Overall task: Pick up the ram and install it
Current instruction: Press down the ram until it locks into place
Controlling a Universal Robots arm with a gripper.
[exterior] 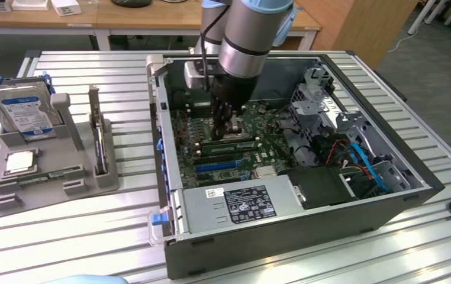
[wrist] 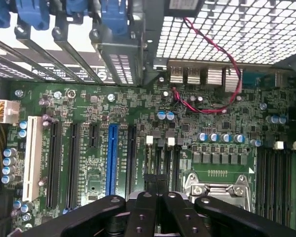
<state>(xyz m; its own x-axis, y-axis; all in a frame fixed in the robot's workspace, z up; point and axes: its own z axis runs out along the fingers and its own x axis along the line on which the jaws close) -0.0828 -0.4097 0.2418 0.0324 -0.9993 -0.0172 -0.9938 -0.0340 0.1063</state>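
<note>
While the slatted metal worktop (exterior: pixel 91 236) carries everything, the largest thing on it is the open computer case (exterior: pixel 289 236), which lies on its side and takes up the middle and the side toward the exterior view's right. The arm (exterior: pixel 245 35) reaches down into the case from above. Inside it the green motherboard (wrist: pixel 89 103) lies flat, with a blue slot (wrist: pixel 111 158) among dark ones and a silver socket frame (wrist: pixel 217 185).

A grey holder (exterior: pixel 20 201) sits near the worktop's edge on the exterior view's left, apart from the case. A hard drive (exterior: pixel 22 112) stands upright at the holder's back. An expansion card (exterior: pixel 97 133) stands on edge along the side of the holder nearest the case.

The tool (exterior: pixel 224 127) hangs low over the motherboard, close to the socket frame. In the wrist view its fingers (wrist: pixel 157 190) are pressed together with nothing seen between them.

A square silver CPU (exterior: pixel 20 161) lies flat in the holder. Just in front of it, a thin green strip that looks like the ram (exterior: pixel 52 175) lies in the holder, well apart from the tool.
</note>
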